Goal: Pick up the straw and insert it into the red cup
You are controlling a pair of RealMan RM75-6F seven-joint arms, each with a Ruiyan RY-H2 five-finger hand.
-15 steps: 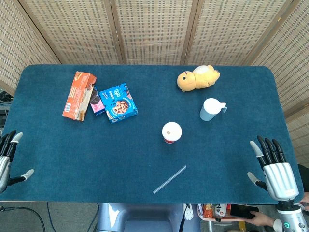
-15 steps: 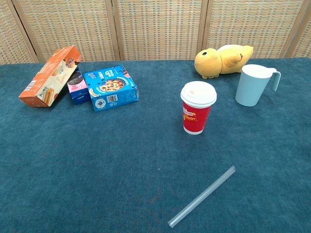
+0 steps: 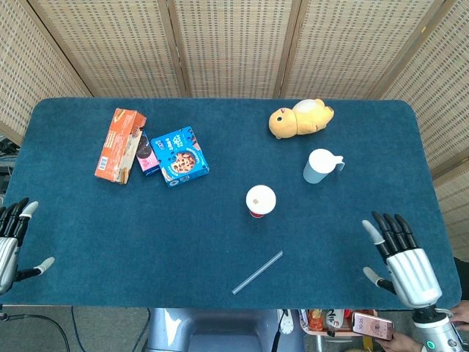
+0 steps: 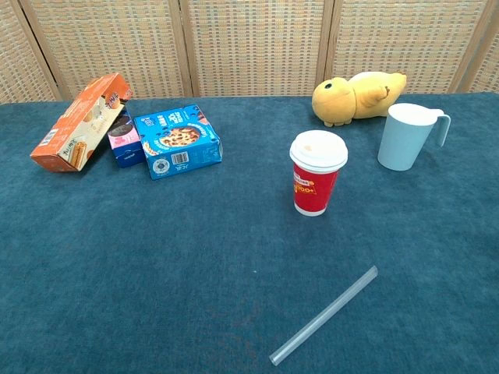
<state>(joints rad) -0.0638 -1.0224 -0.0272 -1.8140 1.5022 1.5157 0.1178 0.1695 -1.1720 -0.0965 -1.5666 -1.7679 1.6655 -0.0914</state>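
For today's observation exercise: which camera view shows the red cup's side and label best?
The chest view: the red cup stands upright, seen from the side, with its red wall, printed label and white lid all visible. The head view looks almost straight down on the cup, so it shows mostly the white lid and only a sliver of red.

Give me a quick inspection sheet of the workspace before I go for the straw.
Surface: blue cloth table, flat.
Job's things: straw lying loose near the front edge; red cup upright, white lid on.
Clutter: orange box, small dark box, blue cookie box, yellow plush, pale blue mug.
Hands: left hand and right hand open, holding nothing.
Cables: nothing seen on the table.
Surroundings: wicker screen behind.
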